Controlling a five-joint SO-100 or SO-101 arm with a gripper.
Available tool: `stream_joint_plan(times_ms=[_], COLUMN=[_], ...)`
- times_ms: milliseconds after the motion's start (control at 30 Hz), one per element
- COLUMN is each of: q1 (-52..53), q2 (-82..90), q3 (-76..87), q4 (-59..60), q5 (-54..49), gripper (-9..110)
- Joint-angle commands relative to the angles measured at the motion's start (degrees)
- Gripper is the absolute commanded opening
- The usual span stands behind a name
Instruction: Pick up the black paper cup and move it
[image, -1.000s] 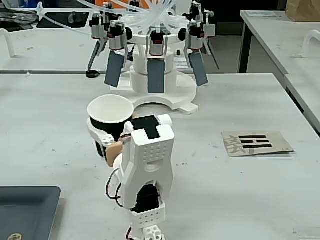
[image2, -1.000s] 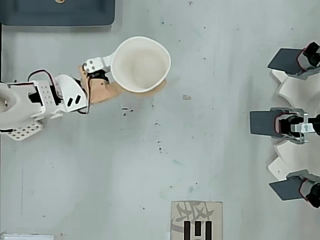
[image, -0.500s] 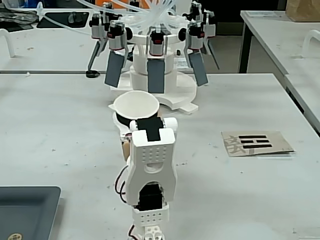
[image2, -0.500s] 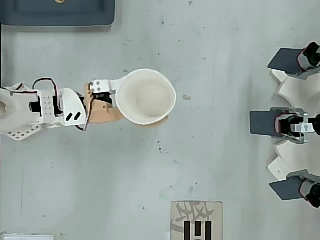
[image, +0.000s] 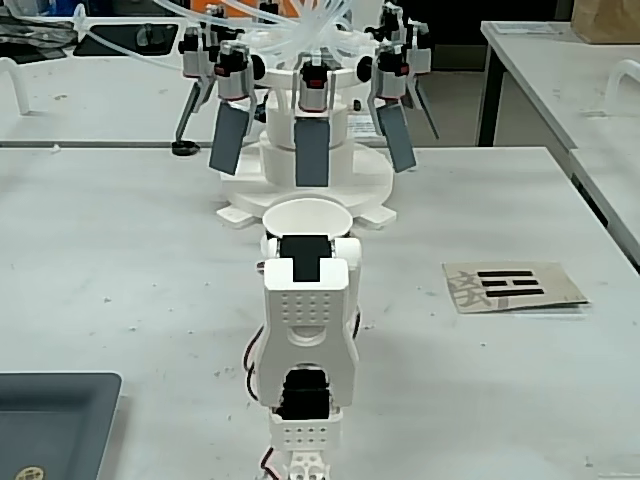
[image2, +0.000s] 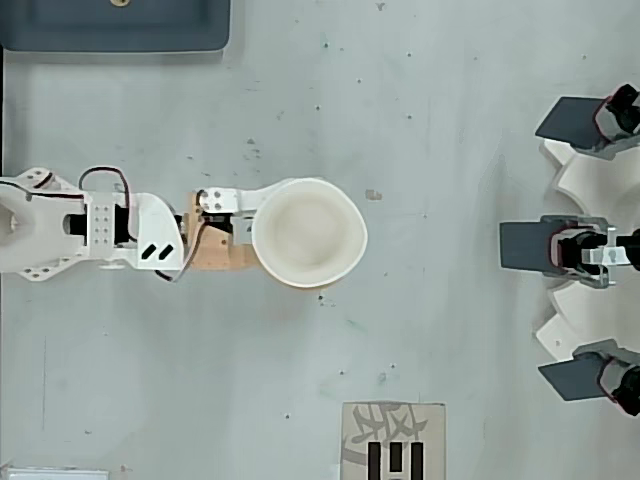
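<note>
Black paper cup (image2: 309, 232) rides upright between fingers (image2: 245, 228), gripped around its sides; keep level, carry slowly above desk (image2: 440, 120).

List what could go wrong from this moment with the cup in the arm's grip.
1. The cup looks slightly squeezed out of round in the overhead view; a tighter pinch could crush the paper wall.
2. The fingers hold the cup only by its sides; the cup might slip or tip.
3. In the fixed view, the white machine with grey paddles stands just beyond the cup; reaching further forward could strike it.
</note>
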Motion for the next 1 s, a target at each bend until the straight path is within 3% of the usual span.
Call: stream_joint_plan(times_ms=[0, 433, 967], q1=[0.97, 2.02, 2.81], q2=[2.46, -0.18, -12.22], q3=[-7.21, -21.27, -40.17], q4=[4.22, 18.02, 23.38], q5=[0.44, 1.23, 1.23], gripper=[12, 13, 13])
